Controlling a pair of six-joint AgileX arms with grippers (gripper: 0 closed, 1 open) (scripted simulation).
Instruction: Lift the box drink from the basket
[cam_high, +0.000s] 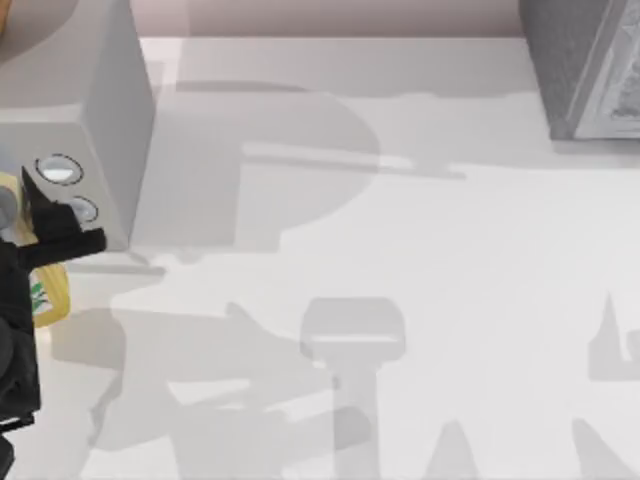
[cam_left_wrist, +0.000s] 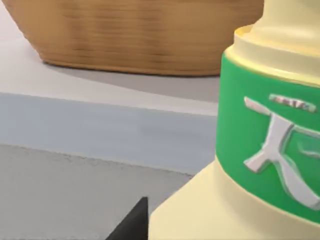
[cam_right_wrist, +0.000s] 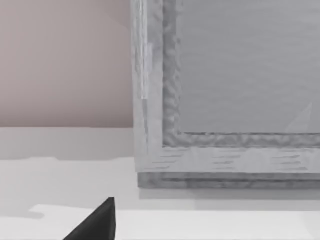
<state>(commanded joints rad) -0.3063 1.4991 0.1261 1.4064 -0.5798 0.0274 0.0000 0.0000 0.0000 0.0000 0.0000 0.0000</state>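
A small yellow bottle with green print is at the table's far left edge, partly covered by my left arm. My left gripper lies across it, open. In the left wrist view the bottle is very close, with a green band and a pale emblem, and one black fingertip shows beside it. The woven tan basket stands behind the bottle and apart from it. A sliver of the basket also shows at the far left corner. My right gripper faces a grey framed box.
A grey appliance with two round knobs stands right beside the left gripper. A speckled grey box sits at the back right, and its framed panel is close ahead. White tabletop spreads between them.
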